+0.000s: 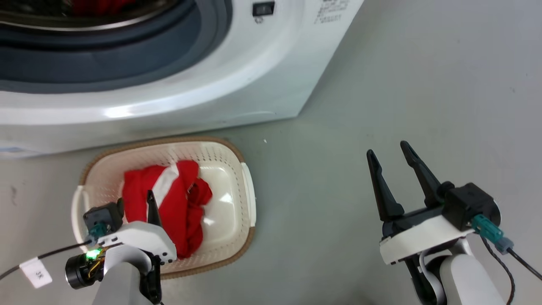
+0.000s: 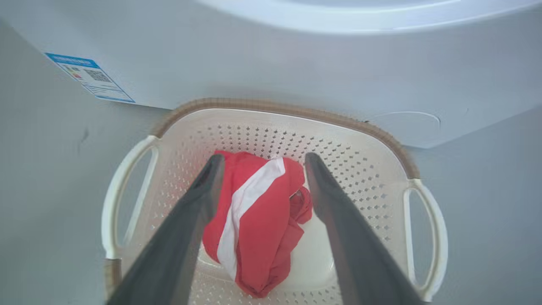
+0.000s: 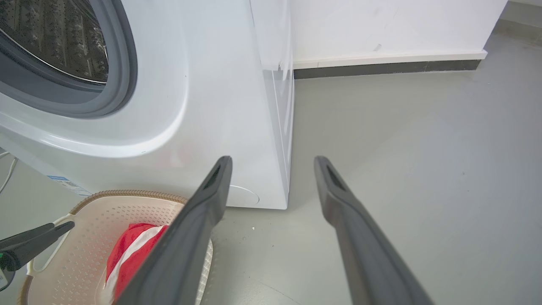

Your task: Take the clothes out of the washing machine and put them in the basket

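The clothes [image 1: 169, 199] lie bunched in the basket [image 1: 220, 154], a red heap with one broad white stripe, against its left half; the right part of the basket floor is bare. A strip of red fabric [image 1: 99, 5] also shows inside the drum, at the top edge of my head view.

The basket sits on the grey floor [image 1: 338, 190] just in front of the washing machine [image 1: 211, 84]. Its far brown rim is close under the machine's front panel, and I cannot tell whether they touch.

My left gripper [image 2: 263, 157] hangs over the basket with its fingers spread wide and nothing in them. In the left wrist view the heap shows in the gap between them, and I cannot tell if the tips touch the cloth. The basket walls and both side handles stand clear of the fingers.

My right gripper [image 1: 387, 148] is well apart from the basket, over bare floor off the machine's right corner, fingers parted and empty. To that side the floor runs open to the white wall [image 3: 381, 25] and its dark skirting [image 3: 381, 68].
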